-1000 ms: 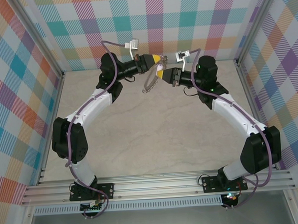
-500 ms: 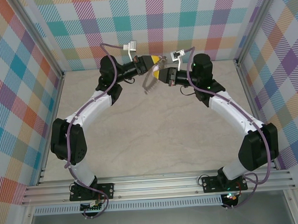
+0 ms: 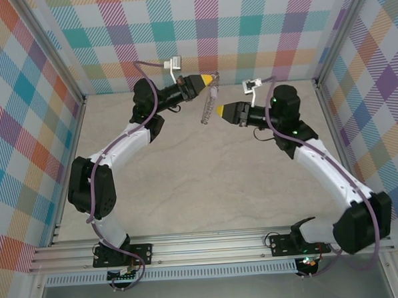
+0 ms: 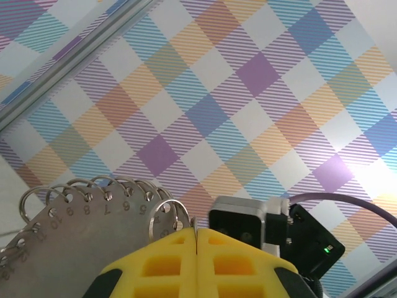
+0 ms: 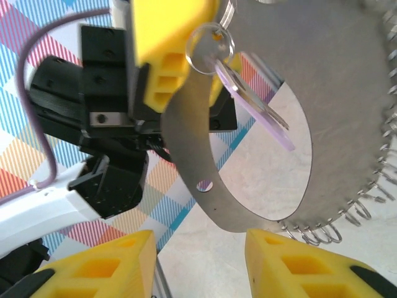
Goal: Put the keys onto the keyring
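The keyring (image 5: pixel 347 124) hangs in the air over the far part of the table (image 3: pixel 208 188), pinched at its edge by the left gripper (image 4: pixel 196 231), whose yellow fingers are pressed together on the metal. From the top view it is seen edge-on, a thin strip with its long axis slanting from that gripper's tip down towards the near left. The right wrist view shows it face-on as a flat grey band around a wide opening, with small wire rings along its outer edge. The keys (image 5: pixel 255 110) hang from one small ring (image 5: pixel 211 45) just beside the left fingers. The lilac tab lies across the opening and points down and to the right; its brownish metal part cannot be made out. The keyring's upper and right parts are cut off there, and its far side is hidden in the left wrist view. The right gripper (image 5: pixel 200 241) sits just below the band, fingers apart, nothing between them. Checked walls (image 3: pixel 206 28) stand behind.
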Motion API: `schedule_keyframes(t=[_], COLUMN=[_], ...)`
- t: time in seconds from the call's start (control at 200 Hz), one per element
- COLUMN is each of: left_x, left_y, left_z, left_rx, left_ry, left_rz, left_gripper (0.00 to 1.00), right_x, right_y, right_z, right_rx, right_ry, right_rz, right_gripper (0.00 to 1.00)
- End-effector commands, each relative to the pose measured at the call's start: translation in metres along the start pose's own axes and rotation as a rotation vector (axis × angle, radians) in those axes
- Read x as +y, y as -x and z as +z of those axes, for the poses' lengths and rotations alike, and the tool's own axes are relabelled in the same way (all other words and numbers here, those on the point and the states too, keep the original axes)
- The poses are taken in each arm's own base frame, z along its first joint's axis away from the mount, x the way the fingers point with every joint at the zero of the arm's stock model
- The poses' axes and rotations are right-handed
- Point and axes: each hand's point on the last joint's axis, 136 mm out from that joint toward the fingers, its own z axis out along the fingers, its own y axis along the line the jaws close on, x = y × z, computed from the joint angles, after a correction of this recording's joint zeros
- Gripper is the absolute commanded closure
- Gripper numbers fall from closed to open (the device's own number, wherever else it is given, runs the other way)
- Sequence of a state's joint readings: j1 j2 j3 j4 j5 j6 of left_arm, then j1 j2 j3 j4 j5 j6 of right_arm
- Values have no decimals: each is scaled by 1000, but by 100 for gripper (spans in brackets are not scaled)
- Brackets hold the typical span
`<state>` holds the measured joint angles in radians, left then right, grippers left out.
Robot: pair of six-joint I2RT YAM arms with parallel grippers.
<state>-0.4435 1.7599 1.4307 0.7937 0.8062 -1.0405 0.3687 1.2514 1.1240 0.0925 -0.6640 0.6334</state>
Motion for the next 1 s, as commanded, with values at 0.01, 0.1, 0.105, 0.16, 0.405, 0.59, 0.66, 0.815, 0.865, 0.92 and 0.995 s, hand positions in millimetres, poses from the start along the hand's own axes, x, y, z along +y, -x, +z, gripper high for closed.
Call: schedule_keyframes(t=[0.01,0.1,0.105,0.16,0.405,0.59,0.66,0.815,0.865,0.92,0.995], left_x=[-55,-60,-61,-66,-91,-96,-97,-93,-92,-90,-85], left_y=[8,6,6,4,-7,-12,-13,-12,-12,-11,-10], left_z=[-5,-6,-6,-6,-9,-5,-3,-2,-2,-1,0], left_rx=[-24,-14,-13,-6,29,49,51,47,47,43,38], left_ry=[-128,-142,-143,-152,-171,-161,-164,-154,-150,-142,-131], left_rz=[127,165,167,193,317,342,342,333,331,325,313], left_gripper=[100,100,100,100,100,100,100,100,100,100,100], right_x=[15,27,28,34,57,67,70,73,73,72,73], right_y=[20,38,39,51,90,101,103,103,102,101,100], right_z=[-24,-31,-32,-33,-25,-20,-19,-19,-20,-22,-22], right_rx=[-101,-163,-167,-209,-303,-333,-335,-339,-344,-351,-346], right_ry=[-42,-44,-44,-37,86,191,218,238,236,230,234], right_rz=[-66,-88,-89,-94,-81,-49,-45,-46,-48,-52,-51], right_gripper=[56,56,56,57,61,66,68,71,71,71,71])
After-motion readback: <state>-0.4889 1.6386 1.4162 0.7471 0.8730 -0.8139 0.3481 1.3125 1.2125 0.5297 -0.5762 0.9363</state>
